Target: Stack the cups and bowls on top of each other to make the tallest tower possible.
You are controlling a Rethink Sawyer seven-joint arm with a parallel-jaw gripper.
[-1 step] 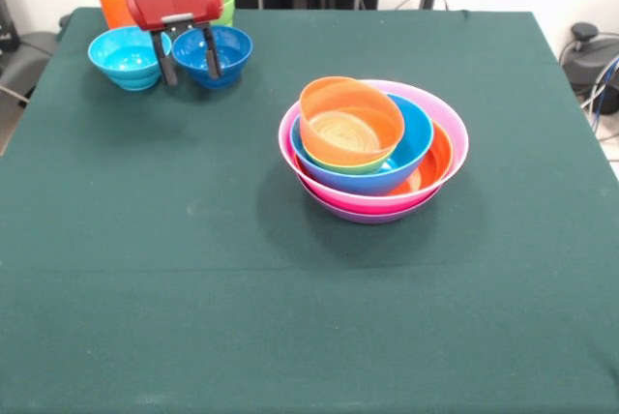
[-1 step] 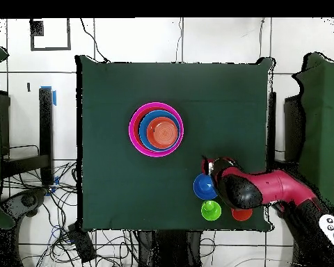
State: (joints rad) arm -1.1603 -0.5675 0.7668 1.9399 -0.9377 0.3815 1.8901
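Presently the gripper (image 1: 188, 64) hangs with jaws apart in front of the dark blue bowl (image 1: 215, 50), beside the light blue bowl (image 1: 129, 53), at the table's (image 1: 193, 317) eleven o'clock. Pickup appears in hand; next comes closing on a rim, then carrying to the tower (image 1: 373, 148) near centre.

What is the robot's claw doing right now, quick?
Claw: open, holding nothing, fingers spread just in front of the dark blue bowl.

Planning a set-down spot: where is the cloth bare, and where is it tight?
Bare: the green tablecloth everywhere around the nested plastic bowl tower. Crowded: the corner where the gripper hangs open by the light blue bowl and dark blue bowl.
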